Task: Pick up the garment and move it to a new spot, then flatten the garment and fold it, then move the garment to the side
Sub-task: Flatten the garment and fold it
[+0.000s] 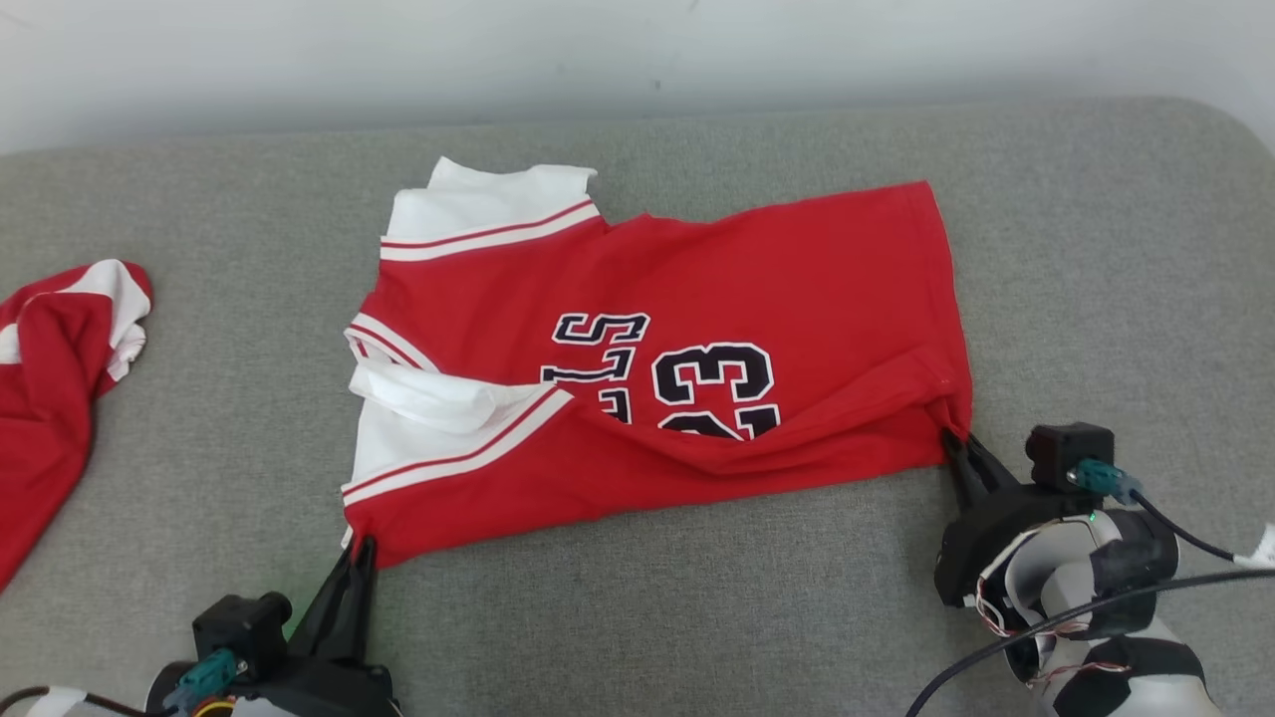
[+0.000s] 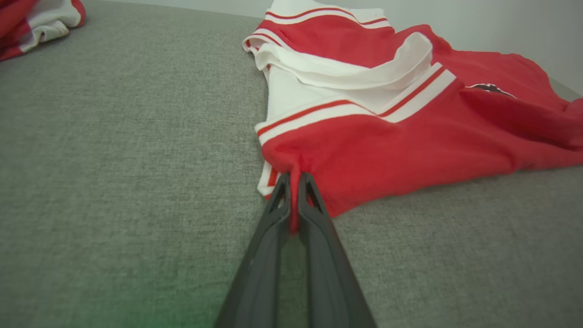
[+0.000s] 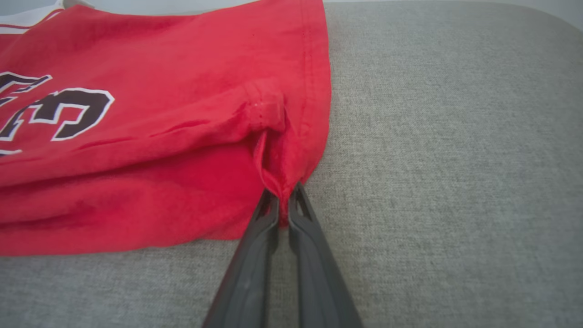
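The garment [image 1: 657, 368] is a red jersey with white sleeves and a black "23", lying crosswise on the grey cushioned surface [image 1: 637, 617], partly folded over itself. My left gripper [image 1: 361, 548] is shut on the garment's near left corner [image 2: 294, 182], a pinch of red cloth between its dark fingers [image 2: 273, 228]. My right gripper [image 1: 954, 438] is shut on the near right corner at the hem [image 3: 282, 187], where the cloth bunches into a peak. The right wrist view shows the number print [image 3: 59, 114] to the left.
A second red and white garment [image 1: 55, 378] lies crumpled at the left edge of the surface, also seen at the top left as cloth [image 2: 36, 23]. A pale wall [image 1: 637, 60] runs behind. A black cable [image 1: 1175, 538] hangs by my right wrist.
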Available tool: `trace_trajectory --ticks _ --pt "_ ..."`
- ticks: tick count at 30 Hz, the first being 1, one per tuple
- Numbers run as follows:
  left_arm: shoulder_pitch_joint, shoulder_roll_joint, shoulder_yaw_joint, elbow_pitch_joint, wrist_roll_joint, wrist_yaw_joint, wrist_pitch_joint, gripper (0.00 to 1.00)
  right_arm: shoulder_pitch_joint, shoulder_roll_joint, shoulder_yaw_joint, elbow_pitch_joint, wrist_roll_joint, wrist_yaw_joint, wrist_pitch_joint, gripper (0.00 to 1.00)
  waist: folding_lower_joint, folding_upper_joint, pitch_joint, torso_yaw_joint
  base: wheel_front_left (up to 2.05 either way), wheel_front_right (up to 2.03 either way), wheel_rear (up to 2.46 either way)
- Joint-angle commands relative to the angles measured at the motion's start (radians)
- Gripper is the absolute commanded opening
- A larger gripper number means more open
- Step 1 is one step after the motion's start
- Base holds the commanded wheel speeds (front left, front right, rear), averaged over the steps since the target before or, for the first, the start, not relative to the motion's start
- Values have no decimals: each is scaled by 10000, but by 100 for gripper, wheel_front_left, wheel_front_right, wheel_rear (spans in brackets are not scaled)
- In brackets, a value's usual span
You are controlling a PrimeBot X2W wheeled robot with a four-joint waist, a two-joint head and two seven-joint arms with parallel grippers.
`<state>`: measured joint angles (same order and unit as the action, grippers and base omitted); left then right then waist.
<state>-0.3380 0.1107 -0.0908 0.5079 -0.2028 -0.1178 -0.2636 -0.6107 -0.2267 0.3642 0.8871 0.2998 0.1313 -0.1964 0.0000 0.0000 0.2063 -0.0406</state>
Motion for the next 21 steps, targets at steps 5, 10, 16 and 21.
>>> trace_trajectory --ticks 5,10,16,21 --pt "693 -70 207 -248 -47 -6 -16 0 695 -81 -192 -268 764 -10 -326 0 0 0 -608 126 0 0 0" --pt "1582 -154 432 -775 -155 54 -16 0 1674 -411 -142 -1239 1514 -10 -244 0 0 0 -1091 18 0 0 0" --pt "2809 -298 541 -1564 -343 184 -17 0 3228 -746 -486 -2726 2150 -12 394 0 0 0 -1502 45 0 0 0" --pt "3376 -370 437 -1775 -385 254 -17 0 4624 -740 -1018 -4085 2177 -12 1158 0 0 0 -1585 118 0 0 0"
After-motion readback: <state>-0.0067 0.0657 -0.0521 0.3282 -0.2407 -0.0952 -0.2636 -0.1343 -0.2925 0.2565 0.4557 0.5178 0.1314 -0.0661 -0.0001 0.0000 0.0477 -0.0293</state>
